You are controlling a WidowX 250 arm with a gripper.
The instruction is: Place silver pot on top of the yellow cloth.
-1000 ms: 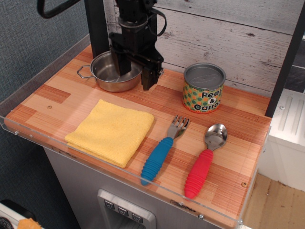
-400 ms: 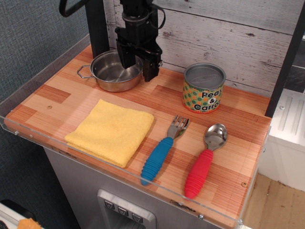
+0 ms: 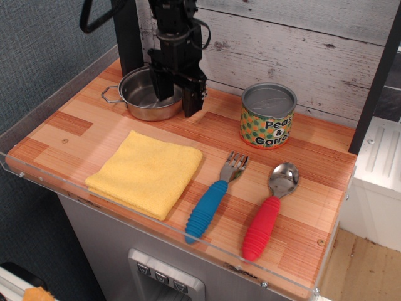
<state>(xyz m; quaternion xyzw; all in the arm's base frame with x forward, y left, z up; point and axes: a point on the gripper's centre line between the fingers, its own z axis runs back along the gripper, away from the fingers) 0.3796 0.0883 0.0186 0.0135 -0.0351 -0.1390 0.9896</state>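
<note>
The silver pot (image 3: 143,95) sat at the back left of the wooden table (image 3: 94,119), close to the whitewashed plank wall (image 3: 301,37) and beside a black upright post (image 3: 127,34). One thin wire loop handle stuck out on its left side. The black gripper (image 3: 177,101) hung directly over the pot's right rim with its jaws apart: one finger (image 3: 161,84) reached down inside the bowl, and the other came down outside the rim, its tip near the tabletop. Whether either finger touched the metal could not be told.

The yellow cloth (image 3: 146,172) lay folded flat in front of the pot, nearer the table's front edge, well apart from it and with nothing resting on it.

To the right of the pot, by the back wall, stood a green-and-orange can (image 3: 267,116) labelled Peas & Carrots, upright with its grey lid on. In front of the can lay a fork with a blue ribbed handle (image 3: 213,199) and, just right of it, a spoon with a red ribbed handle (image 3: 269,212), both with their metal ends pointing toward the wall. A clear plastic lip (image 3: 156,227) ran along the table's front edge
</note>
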